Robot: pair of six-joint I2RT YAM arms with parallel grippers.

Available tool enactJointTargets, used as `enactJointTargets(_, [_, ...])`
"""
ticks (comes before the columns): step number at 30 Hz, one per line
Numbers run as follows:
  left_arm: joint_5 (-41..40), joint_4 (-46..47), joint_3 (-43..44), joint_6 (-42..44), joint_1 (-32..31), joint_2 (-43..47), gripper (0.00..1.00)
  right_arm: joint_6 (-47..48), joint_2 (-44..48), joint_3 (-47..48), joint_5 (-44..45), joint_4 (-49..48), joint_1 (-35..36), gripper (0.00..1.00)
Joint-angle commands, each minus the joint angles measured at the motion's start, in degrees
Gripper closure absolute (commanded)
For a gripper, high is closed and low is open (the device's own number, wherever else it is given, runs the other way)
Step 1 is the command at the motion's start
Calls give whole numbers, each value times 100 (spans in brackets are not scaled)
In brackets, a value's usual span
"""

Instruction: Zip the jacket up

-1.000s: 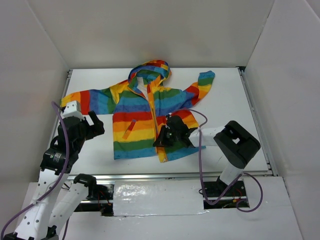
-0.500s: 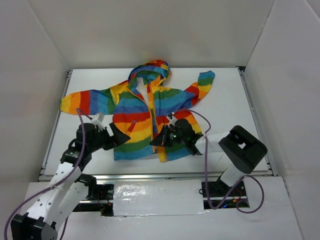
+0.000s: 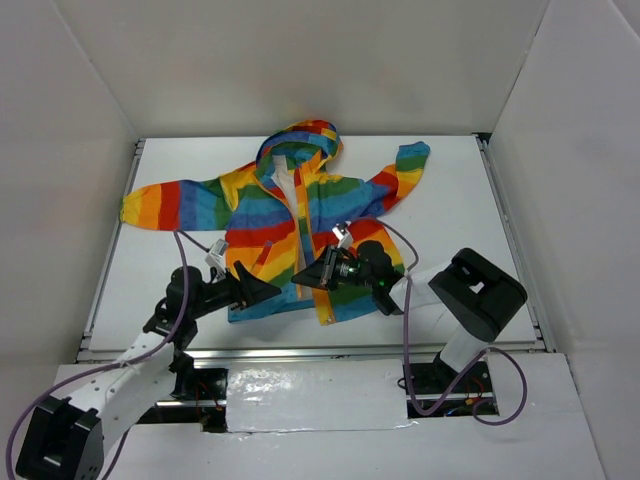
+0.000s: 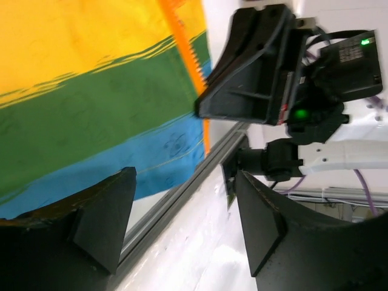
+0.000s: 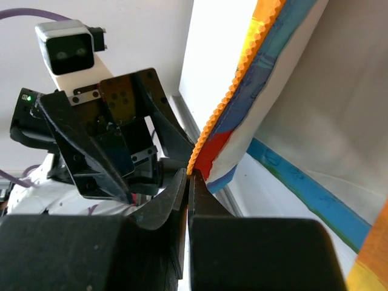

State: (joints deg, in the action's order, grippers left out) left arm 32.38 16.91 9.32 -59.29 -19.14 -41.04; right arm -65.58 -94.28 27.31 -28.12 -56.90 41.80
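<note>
The rainbow-striped jacket (image 3: pixel 262 215) lies flat on the white table, hood at the far side, front open. Its orange zipper (image 3: pixel 301 215) runs down the middle. My right gripper (image 3: pixel 310 277) is shut on the lower zipper edge of one front panel and holds it raised; the right wrist view shows the jaws (image 5: pixel 191 176) closed on the orange teeth (image 5: pixel 236 79). My left gripper (image 3: pixel 262 290) is open and empty, low over the same panel's bottom hem, facing the right gripper. In the left wrist view its fingers (image 4: pixel 103 218) stand wide apart beside the green and blue stripes (image 4: pixel 91 103).
The table's metal front rail (image 3: pixel 300 350) runs just below the jacket's hem. White walls enclose the table on three sides. Purple cables (image 3: pixel 402 300) trail from both arms. The two grippers are a few centimetres apart.
My left arm has swung from the table's left side down and right to the jacket's bottom hem. My right gripper has shifted slightly left, still holding the zipper edge.
</note>
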Motion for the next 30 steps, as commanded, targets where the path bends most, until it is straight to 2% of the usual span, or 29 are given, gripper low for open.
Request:
enactJointTargets(1, [225, 1400, -150, -267, -73, -176, 22, -236, -99, 28, -141, -682, 118, 100])
enactJointTargets(10, [199, 1825, -273, -268, -161, -483, 25, -332, -310, 169, -150, -839, 214, 100])
enactJointTargets(15, [199, 2369, -405, -347, -240, -826, 25, -359, -381, 266, -132, -840, 302, 100])
enactJointTargets(19, [190, 2651, -422, -347, -354, -1134, 30, -376, -416, 284, -106, -866, 311, 100])
enactJointTargets(28, [-48, 2774, -475, -127, -503, -1354, 29, -455, -460, 284, -176, -1024, 320, 100])
enactJointTargets(30, [5, 2993, -528, -162, -512, -1494, 31, -473, -495, 292, -203, -1085, 311, 100])
